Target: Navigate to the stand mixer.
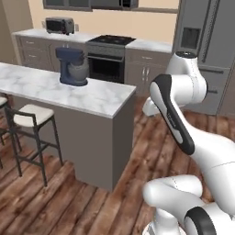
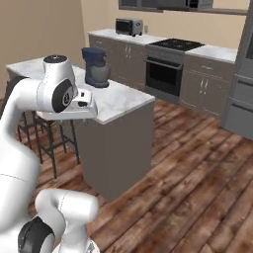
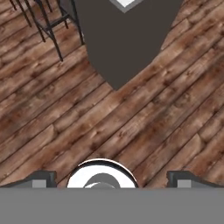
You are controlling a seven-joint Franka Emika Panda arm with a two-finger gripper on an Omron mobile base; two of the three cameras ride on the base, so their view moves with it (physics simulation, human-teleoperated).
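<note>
From the left base view, the stand mixer point(image 1: 72, 67) stands on the marble worktop point(image 1: 92, 94) of a kitchen island, toward its far edge and back from the near corner. Its dark blue head overhangs a grey bowl. A stool point(image 1: 32, 117) with a pale seat is drawn up to the near side of the island. Behind the island, along the back wall, a black oven point(image 1: 108, 62) sits under a cooktop, and a toaster oven point(image 1: 59, 25) rests on the back counter to the left. A grey fridge point(image 1: 206, 41) fills the upper right. The white arm rises at the right, folded over the wooden floor point(image 1: 92, 202).

From the right base view, the stand mixer point(image 2: 96, 66) shows on the same island, left of centre and partly beside the arm's upper joint. The oven point(image 2: 165, 74) and the toaster oven point(image 2: 129, 25) lie beyond it, and the stools point(image 2: 49, 133) stand under the island's left side.

In the hand view, the camera looks straight down at the wooden floor point(image 3: 166, 109), with the island's dark grey end wall point(image 3: 127, 39) at the top and stool legs point(image 3: 48, 26) at the upper left. The pincer point(image 3: 109, 180) has its two dark tips spread wide, one near each lower corner, with nothing between them and touching nothing.
</note>
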